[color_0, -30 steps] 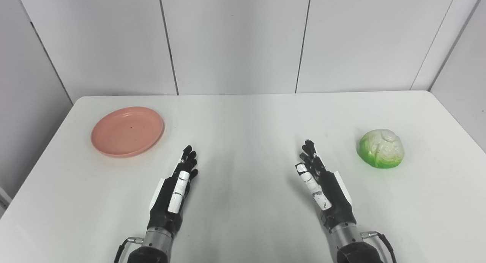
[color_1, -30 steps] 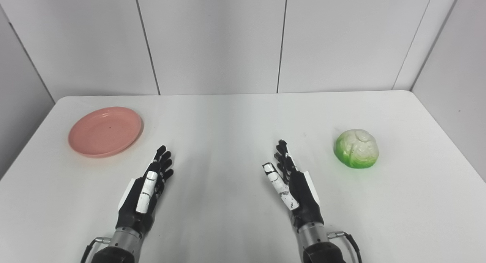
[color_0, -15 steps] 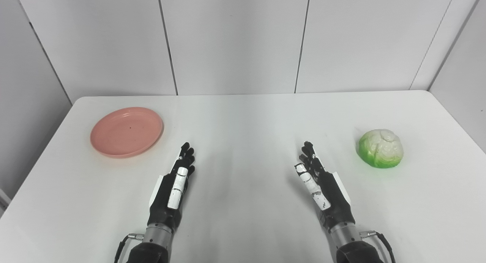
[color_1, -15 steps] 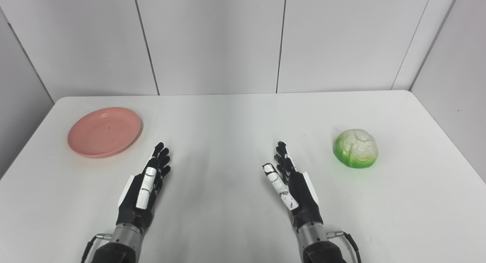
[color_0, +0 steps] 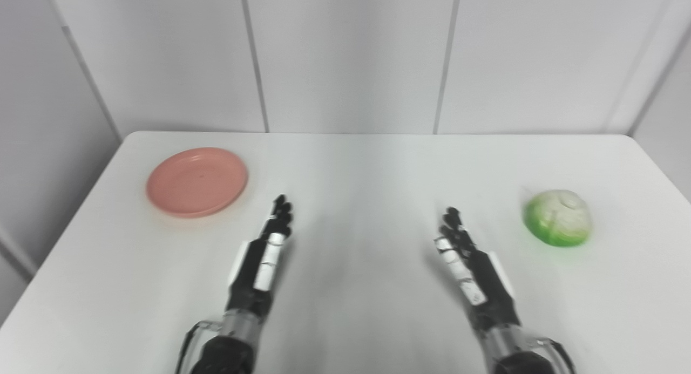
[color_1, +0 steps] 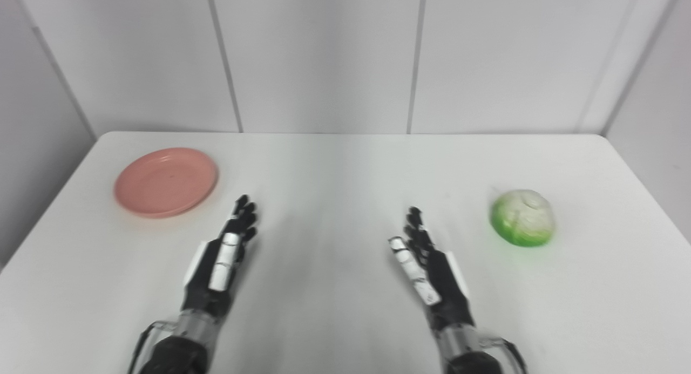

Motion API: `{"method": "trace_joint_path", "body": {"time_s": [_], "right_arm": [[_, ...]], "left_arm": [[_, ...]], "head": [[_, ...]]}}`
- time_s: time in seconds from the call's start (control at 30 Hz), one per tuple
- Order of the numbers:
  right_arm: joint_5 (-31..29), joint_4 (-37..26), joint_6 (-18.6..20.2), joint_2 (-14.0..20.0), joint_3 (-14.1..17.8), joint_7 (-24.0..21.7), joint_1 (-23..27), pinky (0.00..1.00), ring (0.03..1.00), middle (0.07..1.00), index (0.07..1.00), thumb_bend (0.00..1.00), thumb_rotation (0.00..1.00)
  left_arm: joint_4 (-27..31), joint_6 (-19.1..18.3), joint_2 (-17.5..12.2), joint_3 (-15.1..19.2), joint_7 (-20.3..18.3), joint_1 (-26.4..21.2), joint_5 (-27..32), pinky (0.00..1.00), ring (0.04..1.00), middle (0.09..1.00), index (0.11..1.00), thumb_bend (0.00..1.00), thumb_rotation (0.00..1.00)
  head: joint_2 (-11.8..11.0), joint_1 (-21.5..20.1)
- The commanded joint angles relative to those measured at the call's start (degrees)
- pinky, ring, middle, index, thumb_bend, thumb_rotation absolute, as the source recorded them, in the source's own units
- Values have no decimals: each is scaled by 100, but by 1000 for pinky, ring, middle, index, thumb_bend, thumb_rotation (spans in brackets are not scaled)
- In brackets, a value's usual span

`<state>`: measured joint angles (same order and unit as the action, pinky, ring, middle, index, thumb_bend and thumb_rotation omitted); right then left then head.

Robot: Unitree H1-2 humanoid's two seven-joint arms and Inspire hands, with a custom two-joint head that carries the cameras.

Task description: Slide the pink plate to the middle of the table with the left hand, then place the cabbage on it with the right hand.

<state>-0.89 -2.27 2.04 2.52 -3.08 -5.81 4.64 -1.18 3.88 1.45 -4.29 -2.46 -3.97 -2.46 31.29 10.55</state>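
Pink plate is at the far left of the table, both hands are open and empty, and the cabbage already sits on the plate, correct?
Not quite. The cabbage is not on the pink plate; it lies on the table at the far right, as the left eye view shows. The rest holds: the plate is at the far left, and the left hand and right hand are open and empty.

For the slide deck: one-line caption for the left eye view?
Both robot hands, left robot hand and right robot hand, open above table; pink plate far left, cabbage far right.
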Motion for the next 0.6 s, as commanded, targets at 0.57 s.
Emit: {"method": "trace_joint_path", "body": {"time_s": [0.57], "right_arm": [[-529, 863, -1155, 258, 334, -274, 322, 964, 940, 967, 976, 698, 798]], "left_arm": [[-918, 412, 364, 671, 926, -1194, -3, 946, 957, 968, 958, 700, 1000]], "head": [[-403, 578]]}}
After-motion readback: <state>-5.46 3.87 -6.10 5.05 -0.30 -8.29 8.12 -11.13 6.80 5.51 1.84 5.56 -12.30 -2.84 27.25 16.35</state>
